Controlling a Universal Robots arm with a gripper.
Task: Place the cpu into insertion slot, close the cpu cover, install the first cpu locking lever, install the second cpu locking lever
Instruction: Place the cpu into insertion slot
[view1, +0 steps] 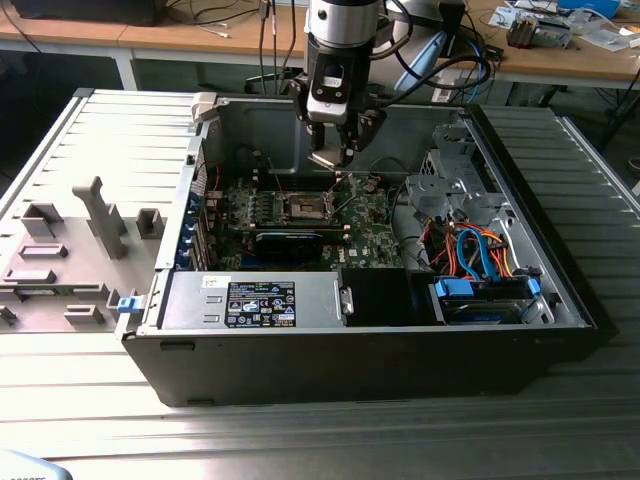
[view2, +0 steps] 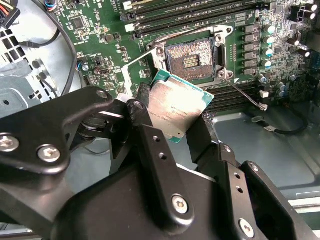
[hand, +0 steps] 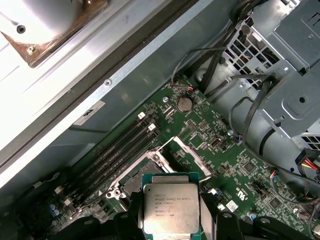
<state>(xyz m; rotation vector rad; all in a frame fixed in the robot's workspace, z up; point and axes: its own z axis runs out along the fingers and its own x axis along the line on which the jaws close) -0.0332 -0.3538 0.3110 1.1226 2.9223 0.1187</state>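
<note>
gripper (view2: 170, 120) around cpu (view2: 176, 106); one edge hidden

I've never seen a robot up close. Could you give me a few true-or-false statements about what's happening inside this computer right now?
1. The gripper is holding the chip. True.
2. The chip already sits in its socket. False: it hangs above the socket, which is empty.
3. A metal cover is shut over the socket. False: the socket is uncovered, its dark centre bare.
4. The computer case is open, showing the green circuit board. True.
</note>
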